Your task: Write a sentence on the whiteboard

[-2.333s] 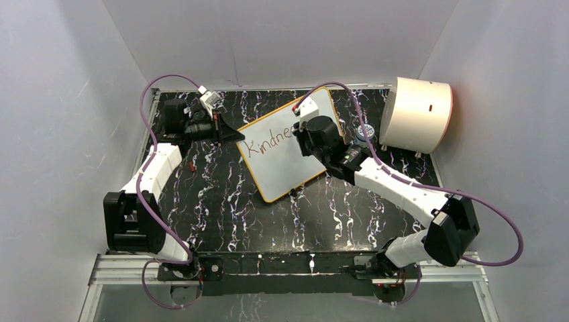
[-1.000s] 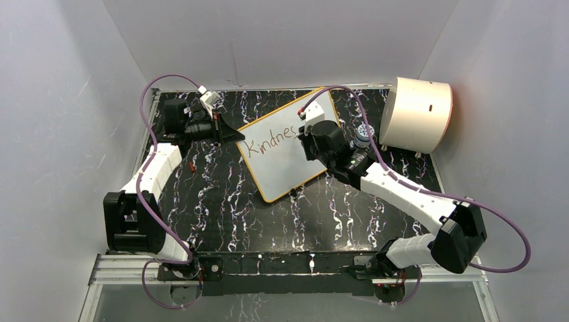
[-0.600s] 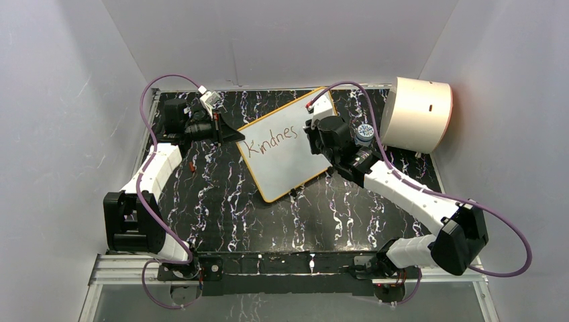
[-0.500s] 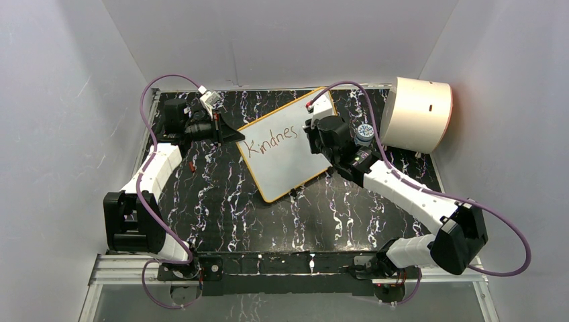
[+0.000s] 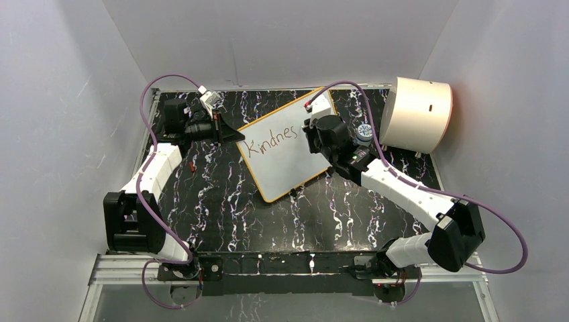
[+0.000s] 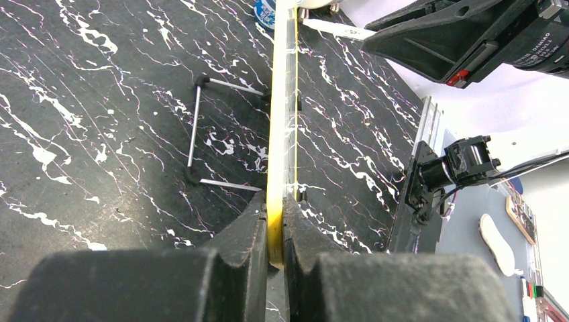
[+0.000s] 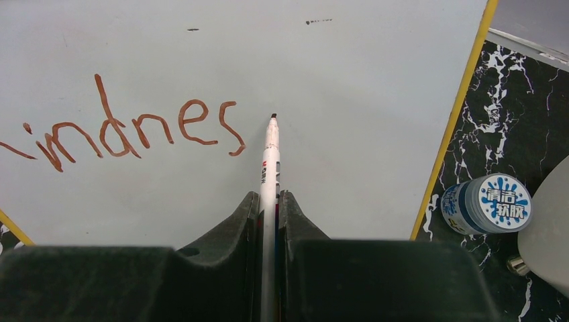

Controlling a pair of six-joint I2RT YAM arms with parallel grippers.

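The whiteboard [image 5: 282, 161] stands tilted on the black marbled mat, orange-yellow rim around it. My left gripper [image 5: 240, 136] is shut on the board's left edge; in the left wrist view the yellow rim [image 6: 275, 134] runs edge-on between the fingers [image 6: 249, 221]. Dark red lettering [image 5: 270, 139] reads "Kindnes" [image 7: 127, 131] on one slanted line. My right gripper [image 7: 269, 201] is shut on a white marker [image 7: 269, 168]. Its dark tip [image 7: 273, 117] points at the board just right of the last "s". The right gripper [image 5: 312, 132] sits over the board's right part.
A cream half-cylinder drum [image 5: 416, 115] stands at the back right. A small blue-capped bottle [image 5: 364, 132] sits beside the board's right edge, also in the right wrist view [image 7: 486, 202]. The board's wire stand [image 6: 201, 131] rests on the mat. Grey walls enclose the mat.
The right gripper moved rightward along the board with the marker; the lettering grew from "Kindne" to "Kindnes". The left gripper stayed on the board's edge.
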